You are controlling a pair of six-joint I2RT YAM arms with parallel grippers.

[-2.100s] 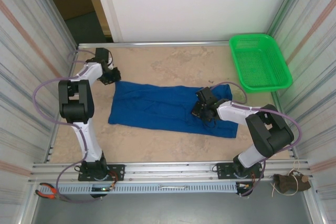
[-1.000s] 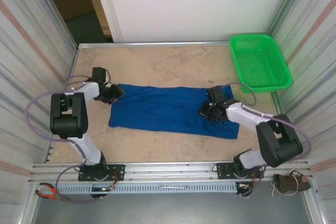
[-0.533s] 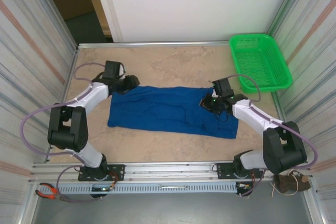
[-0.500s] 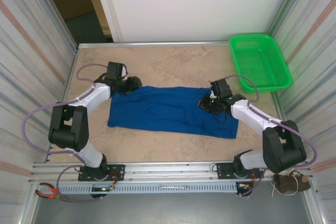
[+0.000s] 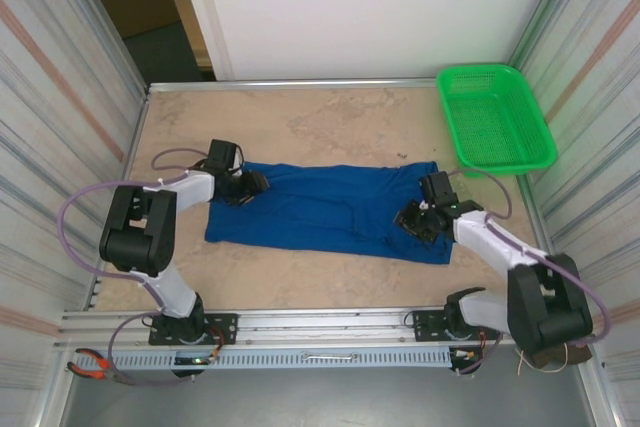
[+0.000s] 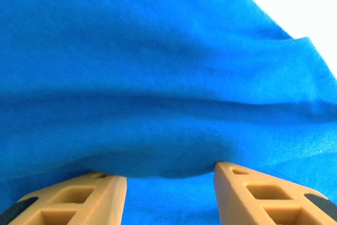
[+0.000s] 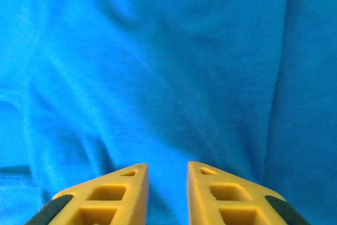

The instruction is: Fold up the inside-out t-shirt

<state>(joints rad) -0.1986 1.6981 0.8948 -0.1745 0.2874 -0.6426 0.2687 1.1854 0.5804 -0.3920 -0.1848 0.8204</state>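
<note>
The inside-out t-shirt lies as a long blue strip across the middle of the table. My left gripper is low over its far left corner. In the left wrist view its jaws stand open, and a rounded fold of the blue cloth bulges at the fingertips. My right gripper is moving just above the shirt's right part. In the right wrist view its jaws are open by a narrow gap, with wrinkled blue cloth under and beyond them and nothing pinched between them.
A green mesh basket stands at the far right corner. Bare table runs behind the shirt. Ribbed walls close both sides, and a metal rail runs along the near edge. Pliers lie at the near left.
My right gripper has gone from shut to open and drawn slightly nearer and to the right. My left gripper swung along the shirt's far edge, then came down onto its left corner.
</note>
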